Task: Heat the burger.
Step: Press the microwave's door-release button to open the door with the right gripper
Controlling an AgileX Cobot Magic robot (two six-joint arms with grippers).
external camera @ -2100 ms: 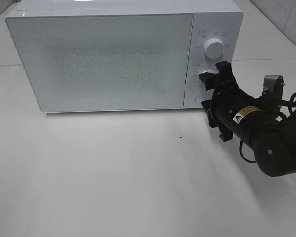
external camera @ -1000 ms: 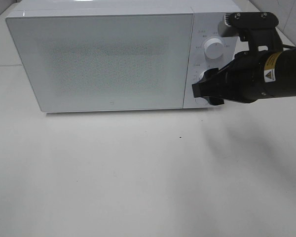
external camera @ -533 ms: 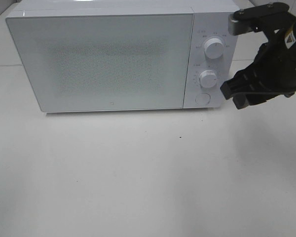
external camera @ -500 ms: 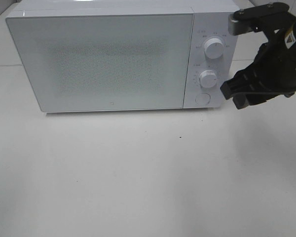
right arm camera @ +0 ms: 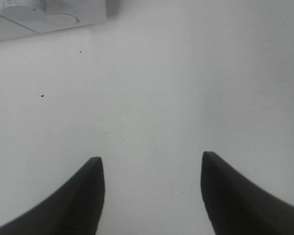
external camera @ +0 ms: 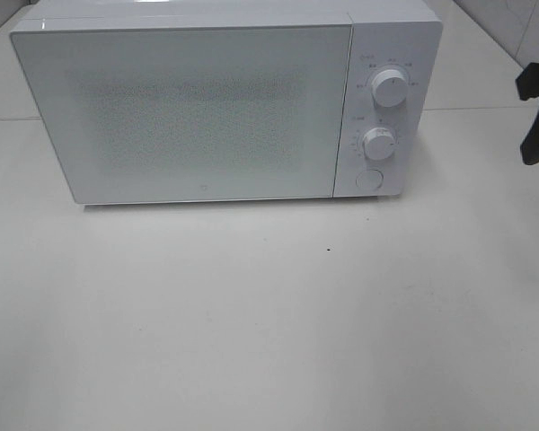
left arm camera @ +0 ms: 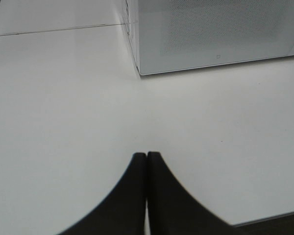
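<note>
Behind the shut door of the white microwave, if anywhere, is the burger, which no view shows; the frosted panel hides the inside. With the door closed, heating looks a matter of the upper dial and lower dial. The right gripper hangs over the table, well apart from the controls, jaws spread, holding nothing. The left gripper hovers well away from the microwave, jaws pressed together, empty.

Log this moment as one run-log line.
microwave: door closed | burger: not visible | left gripper: shut, empty | right gripper: open, empty, right of microwave
</note>
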